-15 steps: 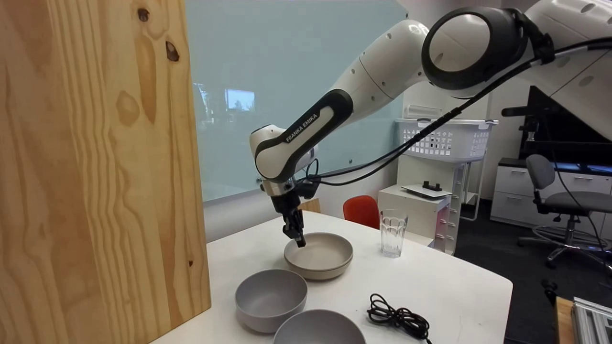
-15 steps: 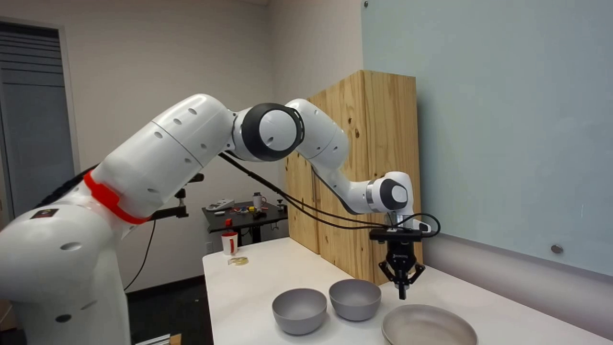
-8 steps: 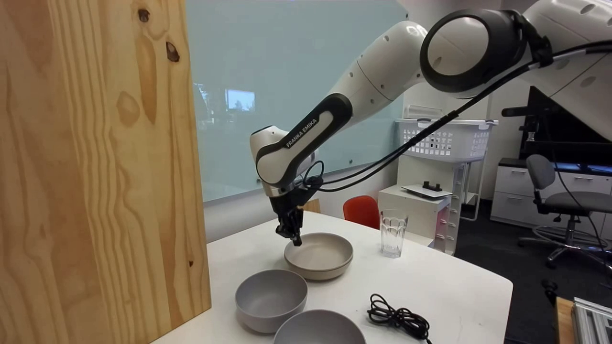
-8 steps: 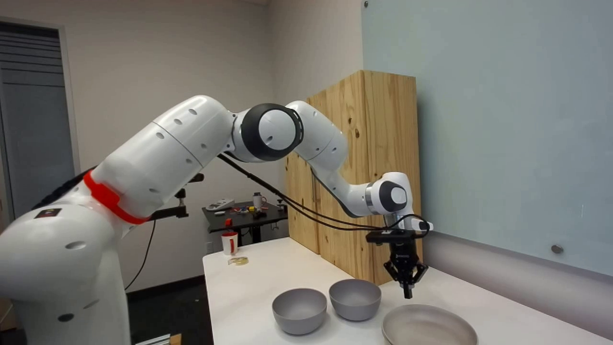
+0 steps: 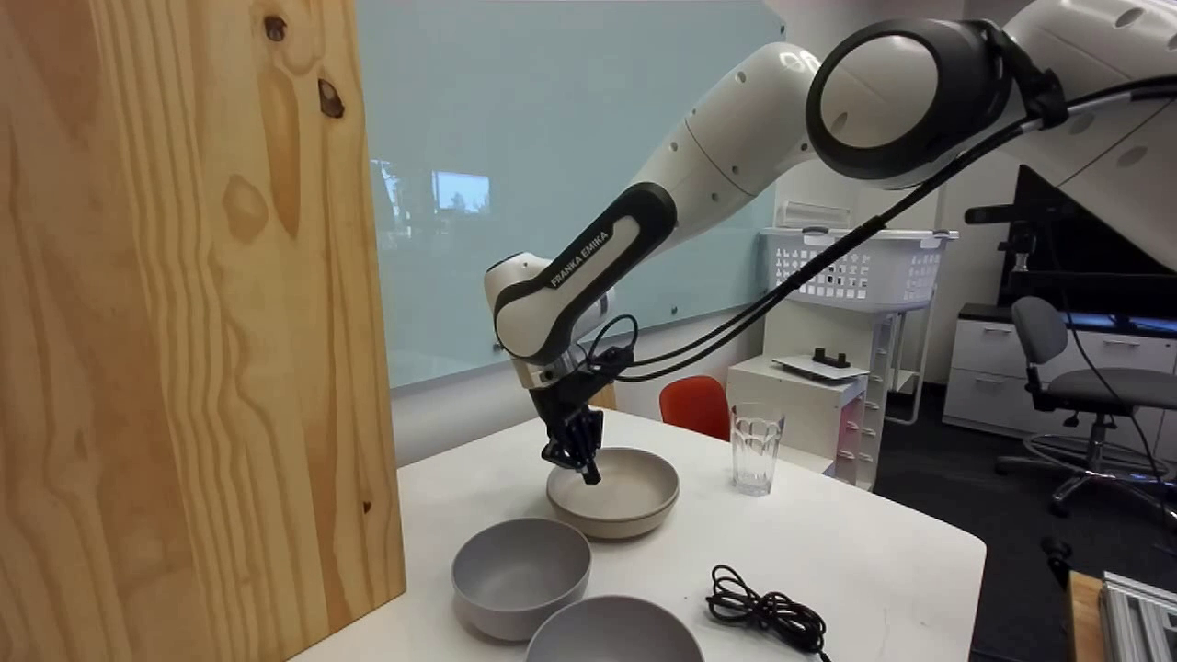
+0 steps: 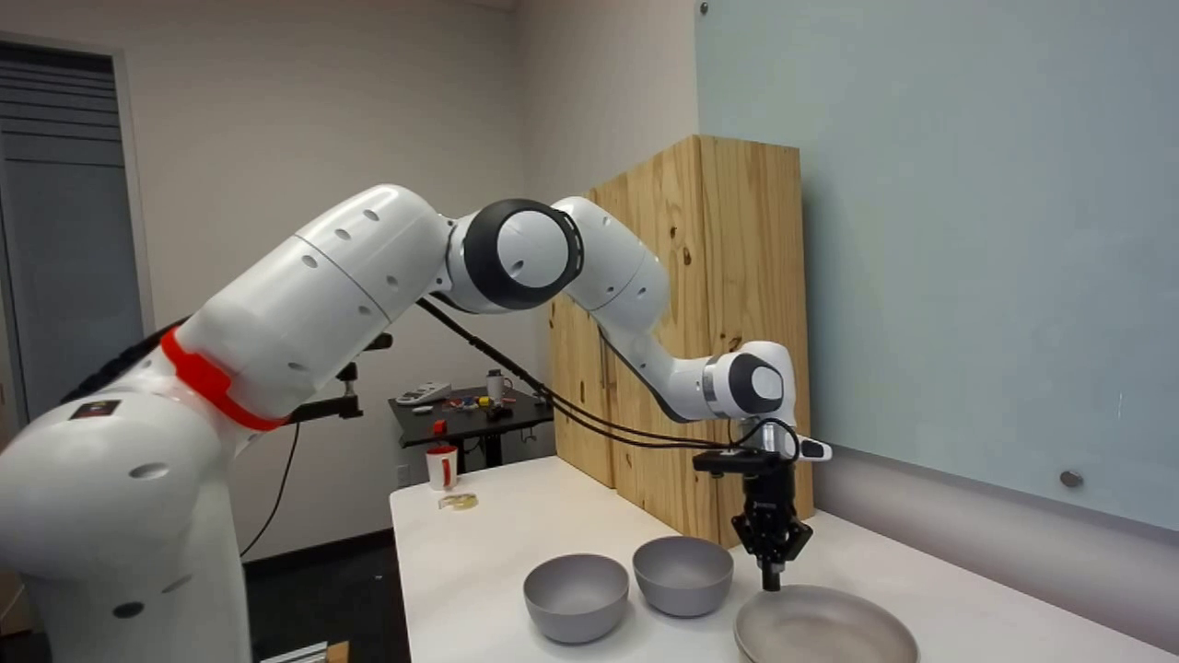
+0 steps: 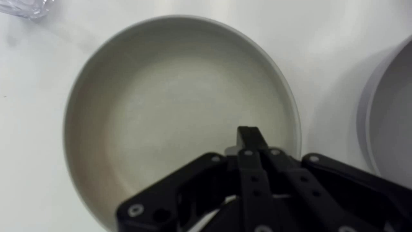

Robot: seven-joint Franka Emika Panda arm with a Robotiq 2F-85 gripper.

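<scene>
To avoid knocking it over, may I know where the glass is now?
In an exterior view, the glass stands on the table, right of the beige dish; in the wrist view, part of it shows at the top left corner.

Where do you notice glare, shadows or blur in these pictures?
In the wrist view, the black two-fingered gripper looks slightly blurred, the round shallow beige bowl darkens toward its upper-left wall, and glare patches the white table; in an exterior view, the glossy pale blue-green wall board mirrors a bright rectangle.
</scene>
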